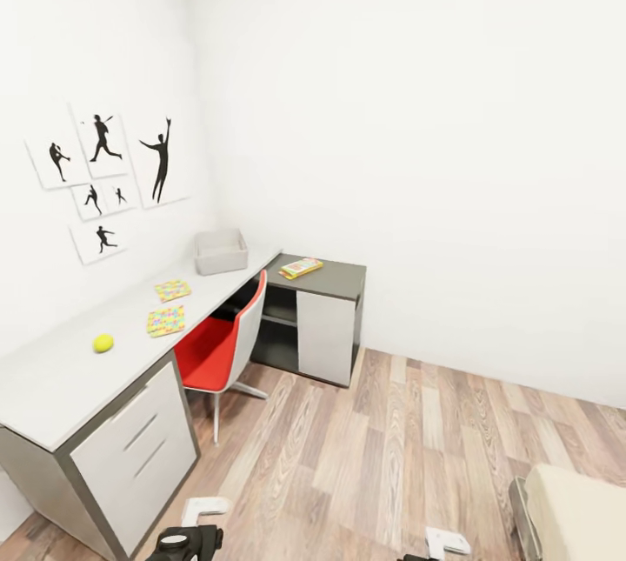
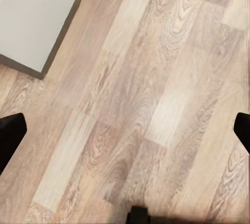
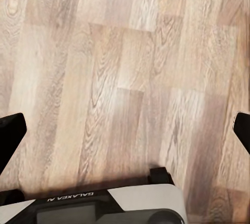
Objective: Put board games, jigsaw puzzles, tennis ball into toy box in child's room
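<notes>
Sitting on table [image 1: 61, 387], toy box [image 1: 220, 250]

The table [image 1: 61, 378] has a pale grey top, white drawer fronts and a dark grey lower wing, and on it lie a yellow-green tennis ball [image 1: 103, 343], two jigsaw puzzles [image 1: 167, 320] speckled in yellow, pink, blue and green, a light grey toy box [image 1: 220, 251] and a yellow, green and red board game [image 1: 301, 267]. The chair [image 1: 222, 343] is red inside with a white shell, the floor [image 1: 391, 448] is streaked brown and beige wood-grain planks, and the white wall carries black silhouette pictures [image 1: 104, 183]. The bed [image 1: 578, 513] is beige with a grey frame.
</notes>
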Motion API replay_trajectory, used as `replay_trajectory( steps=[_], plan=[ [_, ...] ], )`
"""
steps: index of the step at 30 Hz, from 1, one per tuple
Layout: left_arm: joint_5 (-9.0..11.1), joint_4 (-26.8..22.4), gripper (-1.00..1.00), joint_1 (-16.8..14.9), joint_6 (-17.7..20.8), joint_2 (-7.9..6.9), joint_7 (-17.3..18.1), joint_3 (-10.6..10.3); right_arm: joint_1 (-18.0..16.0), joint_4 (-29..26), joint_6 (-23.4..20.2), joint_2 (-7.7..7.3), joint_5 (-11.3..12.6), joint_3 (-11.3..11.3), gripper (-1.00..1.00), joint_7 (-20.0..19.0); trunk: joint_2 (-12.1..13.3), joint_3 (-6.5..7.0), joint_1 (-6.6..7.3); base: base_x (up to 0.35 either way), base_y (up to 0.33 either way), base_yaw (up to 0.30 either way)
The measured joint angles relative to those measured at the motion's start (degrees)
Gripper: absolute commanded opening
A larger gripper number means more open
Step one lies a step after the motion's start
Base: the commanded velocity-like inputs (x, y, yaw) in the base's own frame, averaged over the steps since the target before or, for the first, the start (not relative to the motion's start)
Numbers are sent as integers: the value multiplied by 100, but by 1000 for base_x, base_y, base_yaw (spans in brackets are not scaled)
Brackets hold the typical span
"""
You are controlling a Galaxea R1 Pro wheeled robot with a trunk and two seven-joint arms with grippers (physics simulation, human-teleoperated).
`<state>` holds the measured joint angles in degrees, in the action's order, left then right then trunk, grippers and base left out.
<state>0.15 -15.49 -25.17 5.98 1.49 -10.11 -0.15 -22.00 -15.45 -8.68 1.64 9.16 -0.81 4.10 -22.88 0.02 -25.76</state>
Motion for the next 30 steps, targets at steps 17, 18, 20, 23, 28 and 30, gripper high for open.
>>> replay_trajectory(
  steps=[17,18,20,23,28,30],
  plan=[
    [5,2,100,1,0,-6,2,3,-3,0,-4,-14,10,0,100,0,0,0,0,0,0,-279],
    [8,3,100,1,0,-9,2,4,-2,0,-7,-18,13,0,100,0,0,0,0,0,0,-279],
    [18,1,100,-3,5,-24,5,10,-4,-5,-24,-47,27,-6,100,-13,0,0,0,0,0,-279],
    [32,-7,100,-6,36,-41,155,41,-31,-46,-84,-75,71,-12,100,-39,0,0,0,0,0,-279],
    [54,-196,100,-24,552,-98,1038,77,-122,-422,-838,-183,286,-19,100,-56,0,1,0,0,0,-279],
    [57,-544,100,-29,1116,-175,1341,82,-118,-845,-1284,-328,428,-45,100,-70,0,2,0,0,0,-279]
  ],
)
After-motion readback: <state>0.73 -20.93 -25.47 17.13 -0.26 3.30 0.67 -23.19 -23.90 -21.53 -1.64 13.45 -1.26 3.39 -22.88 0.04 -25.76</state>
